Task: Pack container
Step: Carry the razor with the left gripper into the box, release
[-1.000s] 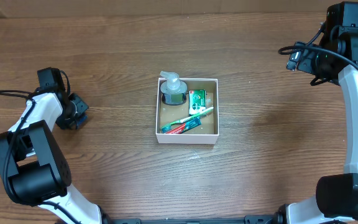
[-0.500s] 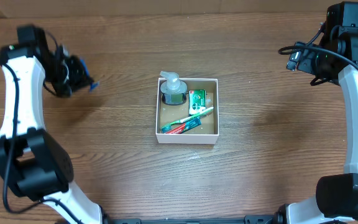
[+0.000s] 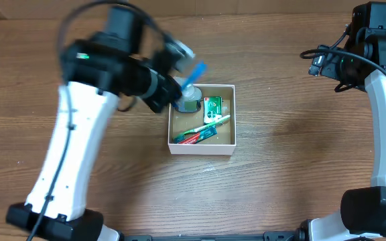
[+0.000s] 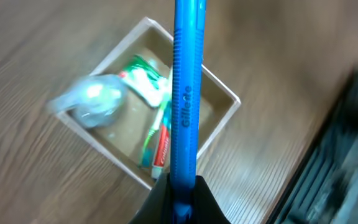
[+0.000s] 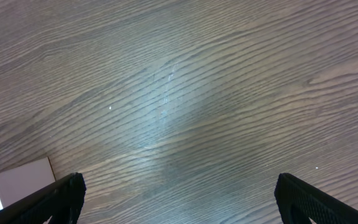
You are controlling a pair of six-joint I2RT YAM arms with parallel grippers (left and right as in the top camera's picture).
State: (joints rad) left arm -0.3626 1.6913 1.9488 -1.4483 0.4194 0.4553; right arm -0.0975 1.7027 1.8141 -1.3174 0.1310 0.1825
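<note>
The container is a square white-walled box with a brown floor at mid table. It holds a clear pump bottle, a green packet, a toothbrush and a toothpaste tube. My left gripper is shut on a blue Gillette razor and holds it in the air over the box's far left corner, above the box in the left wrist view. My right gripper is open and empty above bare wood at the far right.
The right arm stands along the right edge of the table. A white box corner shows at the lower left of the right wrist view. The table is dark wood.
My left arm has swung from the far left of the table to the container, carrying the blue razor. The right arm has not moved.
</note>
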